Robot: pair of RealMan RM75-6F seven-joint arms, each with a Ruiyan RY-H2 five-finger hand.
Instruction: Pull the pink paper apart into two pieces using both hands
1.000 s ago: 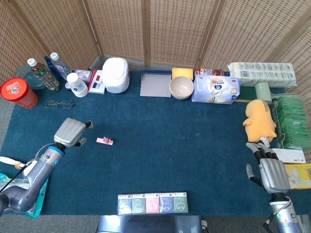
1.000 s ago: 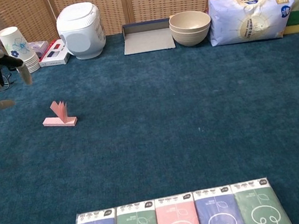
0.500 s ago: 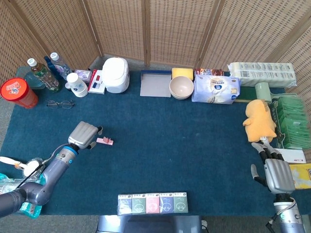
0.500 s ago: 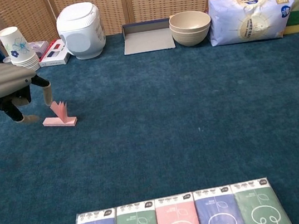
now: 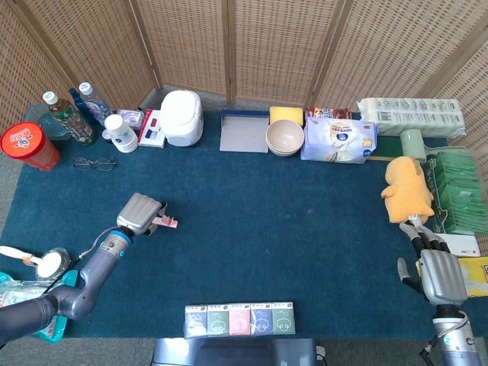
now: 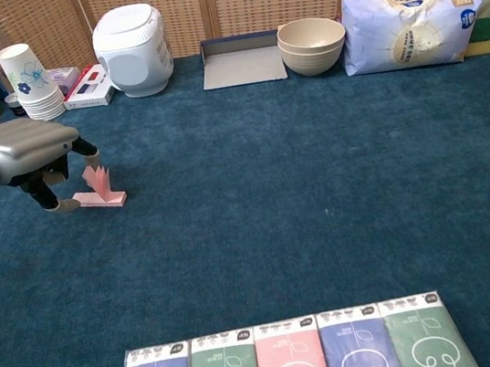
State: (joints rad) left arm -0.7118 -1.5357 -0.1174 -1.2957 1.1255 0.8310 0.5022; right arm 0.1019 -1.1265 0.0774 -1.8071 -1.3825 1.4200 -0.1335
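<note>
The pink paper (image 5: 167, 222) (image 6: 101, 194) lies on the blue cloth at the left, a flat strip with a folded part standing up from it. My left hand (image 5: 140, 213) (image 6: 22, 148) hovers just over its left end, palm down. Its fingers (image 6: 88, 152) hang apart beside the upright fold and the thumb sits by the strip's left tip, with no firm hold showing. My right hand (image 5: 438, 274) hovers far off at the table's right edge, fingers stretched out and holding nothing. The chest view does not show it.
Along the back stand bottles (image 5: 72, 114), paper cups (image 6: 30, 82), a white cooker (image 6: 128, 37), a grey tray (image 6: 241, 58), bowls (image 6: 311, 44) and a tissue bag (image 6: 408, 27). A row of tissue packs (image 6: 291, 356) lies at the front edge. A yellow plush toy (image 5: 407, 188) sits at the right.
My left hand has moved right and down to the paper, from well clear of it to over its left end. My right hand has slid slightly back toward the table's edge.
</note>
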